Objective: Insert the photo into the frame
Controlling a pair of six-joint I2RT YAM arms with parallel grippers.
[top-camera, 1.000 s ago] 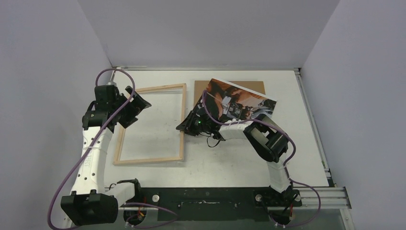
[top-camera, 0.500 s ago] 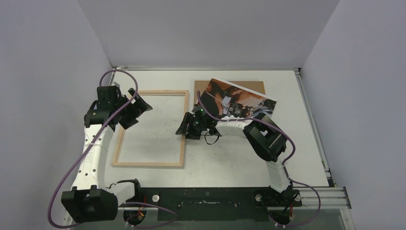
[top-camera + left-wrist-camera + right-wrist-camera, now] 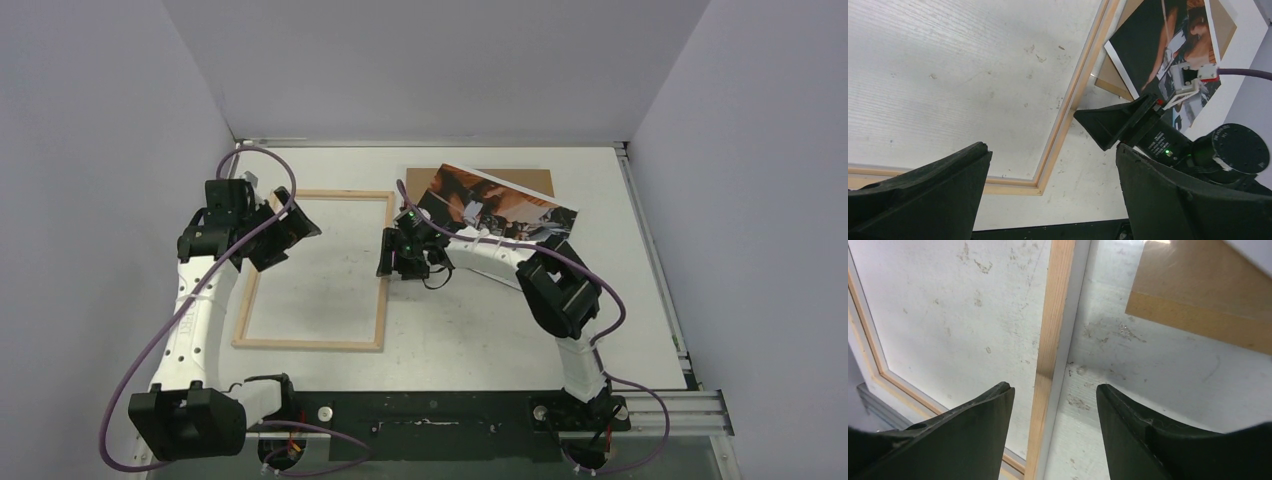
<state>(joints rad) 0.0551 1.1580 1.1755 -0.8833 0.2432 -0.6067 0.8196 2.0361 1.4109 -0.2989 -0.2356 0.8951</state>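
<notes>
The frame (image 3: 310,343) lies flat on the table's left half with its pale wood back up. The photo (image 3: 500,210) lies at the back right, skewed, partly on a brown backing board (image 3: 535,180). My right gripper (image 3: 395,262) hovers open over the frame's right rail (image 3: 1055,315). The rail runs between its fingertips (image 3: 1054,388) and neither finger touches it. My left gripper (image 3: 290,228) hangs open and empty above the frame's upper left part. In the left wrist view the left gripper (image 3: 1050,150) looks across the frame's rail (image 3: 1083,85) to the photo (image 3: 1148,45).
The backing board's near edge (image 3: 1208,295) lies just right of the frame's right rail. The grey enclosure walls close in on the left, back and right. The two arm bases stand on a black bar (image 3: 430,412) at the near edge.
The right gripper has opened and let go of the frame's right rail, then shifted slightly right. The frame has turned from skewed to lying square. The left gripper barely moved.
</notes>
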